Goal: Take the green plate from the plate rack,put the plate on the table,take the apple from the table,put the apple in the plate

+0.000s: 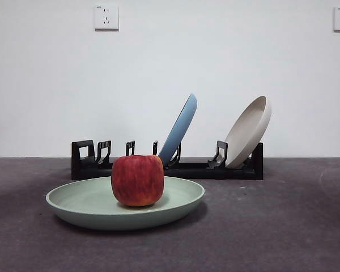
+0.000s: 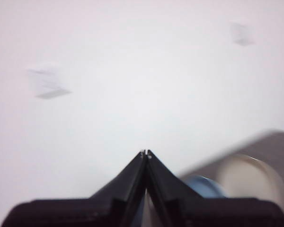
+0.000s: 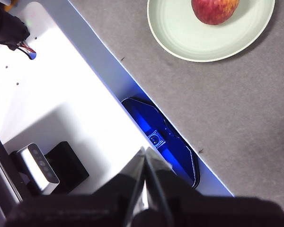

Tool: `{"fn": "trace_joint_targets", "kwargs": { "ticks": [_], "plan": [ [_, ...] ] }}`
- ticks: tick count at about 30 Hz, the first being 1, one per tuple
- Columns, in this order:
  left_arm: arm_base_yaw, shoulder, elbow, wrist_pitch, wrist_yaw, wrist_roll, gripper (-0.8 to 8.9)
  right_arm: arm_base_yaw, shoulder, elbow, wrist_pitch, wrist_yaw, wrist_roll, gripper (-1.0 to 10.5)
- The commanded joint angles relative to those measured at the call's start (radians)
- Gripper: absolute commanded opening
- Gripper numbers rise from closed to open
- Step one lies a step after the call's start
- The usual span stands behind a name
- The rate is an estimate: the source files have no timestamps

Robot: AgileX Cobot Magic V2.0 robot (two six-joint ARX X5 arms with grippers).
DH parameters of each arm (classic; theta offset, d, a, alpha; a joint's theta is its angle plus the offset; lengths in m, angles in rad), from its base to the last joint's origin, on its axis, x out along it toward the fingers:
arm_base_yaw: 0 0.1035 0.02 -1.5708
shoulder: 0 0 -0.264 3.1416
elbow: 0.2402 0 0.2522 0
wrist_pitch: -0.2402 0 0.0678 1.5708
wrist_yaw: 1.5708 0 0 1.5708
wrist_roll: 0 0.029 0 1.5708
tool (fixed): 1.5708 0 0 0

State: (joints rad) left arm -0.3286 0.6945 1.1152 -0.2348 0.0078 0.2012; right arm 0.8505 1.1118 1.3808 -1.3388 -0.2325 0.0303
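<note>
The green plate [image 1: 124, 208] lies flat on the dark grey table [image 1: 283, 226] in front of the black plate rack [image 1: 167, 164]. The red apple [image 1: 137, 179] stands upright in the plate. The right wrist view shows the plate [image 3: 199, 40] and the apple [image 3: 214, 9] from above, far from my right gripper [image 3: 145, 152], which is shut and empty over the table's white edge. My left gripper [image 2: 146, 153] is shut and empty, raised and facing the white wall. Neither arm shows in the front view.
A light blue plate [image 1: 178, 129] and a beige plate [image 1: 248, 131] lean in the rack; both show blurred in the left wrist view, blue [image 2: 203, 185] and beige [image 2: 248, 177]. A white panel [image 3: 61, 94] with a blue-lit device [image 3: 163, 142] borders the table.
</note>
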Motion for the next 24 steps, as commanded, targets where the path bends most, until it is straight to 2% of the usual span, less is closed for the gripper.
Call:
{"fn": "trace_joint_targets", "kwargs": {
  "ticks": [1,6,11,18,24],
  "plan": [
    [0.104,-0.106,-0.197,0.144,-0.004,0.007,-0.04,0.0,-0.002,0.002,0.003,0.002,0.006,0.0],
    [0.217,-0.257,-0.46,0.247,-0.006,0.0,-0.04,0.0,-0.003,0.002,0.003,0.002,0.006,0.0],
    [0.281,-0.381,-0.681,0.28,-0.01,-0.053,-0.04,0.0,-0.006,0.002,0.003,0.002,0.006,0.0],
    [0.317,-0.528,-0.936,0.28,-0.008,-0.109,-0.04,0.0,-0.007,0.002,0.003,0.002,0.006,0.0],
    [0.317,-0.64,-1.076,0.272,-0.008,-0.158,-0.04,0.0,-0.007,0.002,0.003,0.002,0.006,0.0]
  ]
}}
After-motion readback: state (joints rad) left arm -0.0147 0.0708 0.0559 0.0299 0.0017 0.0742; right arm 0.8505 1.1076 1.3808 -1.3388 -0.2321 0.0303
